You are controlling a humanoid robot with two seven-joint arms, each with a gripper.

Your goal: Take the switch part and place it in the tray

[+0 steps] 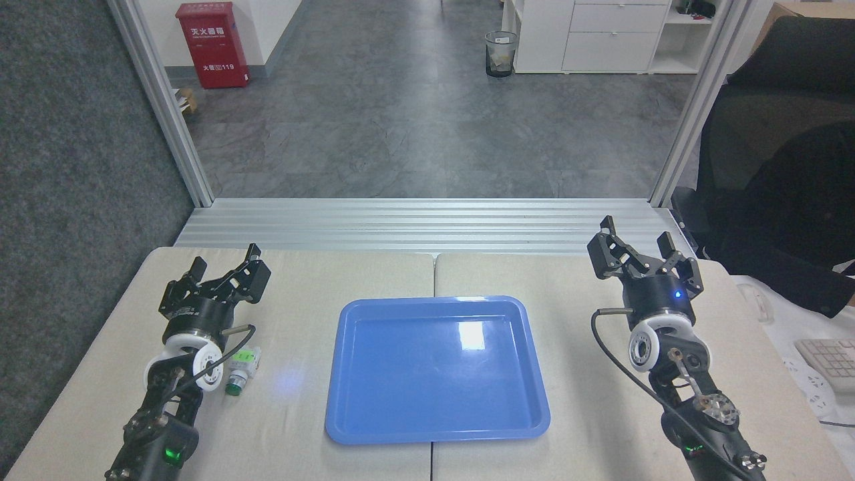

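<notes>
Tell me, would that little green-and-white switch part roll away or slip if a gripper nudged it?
The switch part looks like rigid plastic, probably light. Its round button end might let it roll, though the blocky white body should resist. It lies on its side, so tipping seems unlikely.

Head view looks forward, down onto table [374,274].

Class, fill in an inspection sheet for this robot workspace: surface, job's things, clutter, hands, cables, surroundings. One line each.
Surface: two beige tabletops butted together, seam down the middle.
Job's things: small white switch part with green label and dark green button end lies on the table beside the left arm, outside the large glossy blue plastic tray, which holds nothing.
Clutter: nothing seen.
Hands: left hand and right hand both open, holding nothing, apart from the tray.
Cables: a black cable loops beside the right arm; another by the left wrist.
Surroundings: red cabinet, wire bin, white drawers, grey floor.
</notes>
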